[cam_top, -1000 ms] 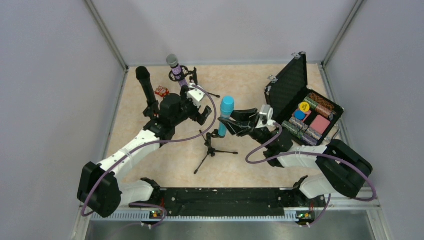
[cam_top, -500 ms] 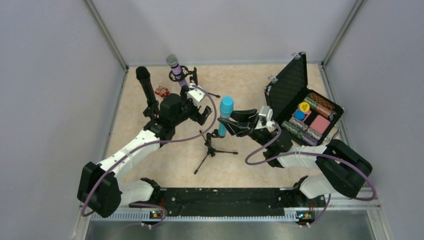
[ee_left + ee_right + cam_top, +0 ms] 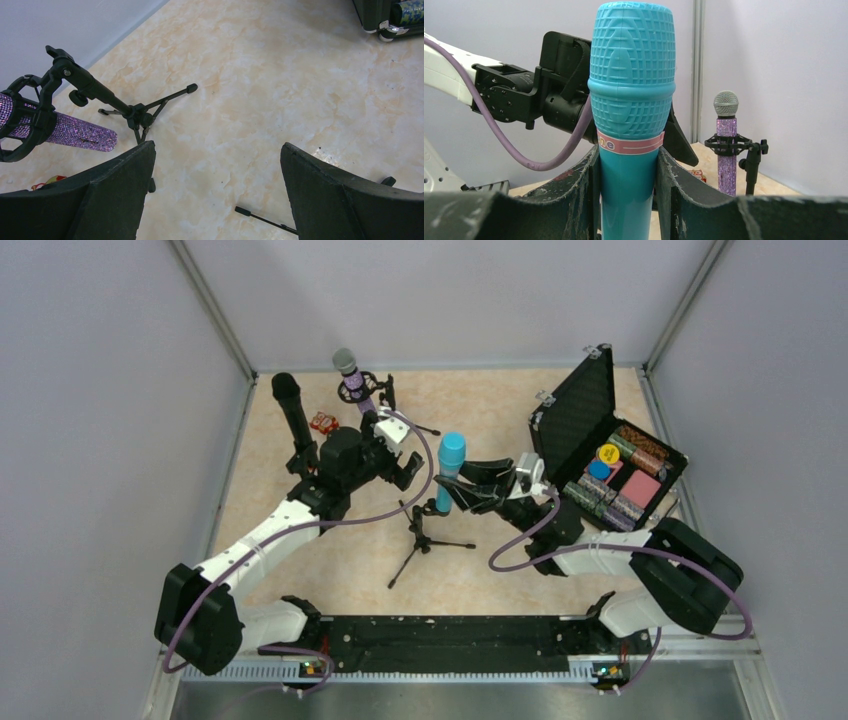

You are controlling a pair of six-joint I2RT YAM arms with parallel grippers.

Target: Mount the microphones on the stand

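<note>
A turquoise microphone stands upright with my right gripper shut on its handle. Its lower end hangs by the top of a small black tripod stand. I cannot tell whether they touch. The glittery purple microphone sits in a shock-mount stand at the back. A black microphone stands upright at the far left, its lower end hidden behind my left arm. My left gripper is open over bare table, holding nothing.
An open black case with poker chips lies at the right, close to my right arm. A small red item lies near the black microphone. A tripod leg reaches in below my left gripper. Grey walls close the table in.
My right gripper has edged slightly left with the turquoise microphone. The left arm has not moved.
</note>
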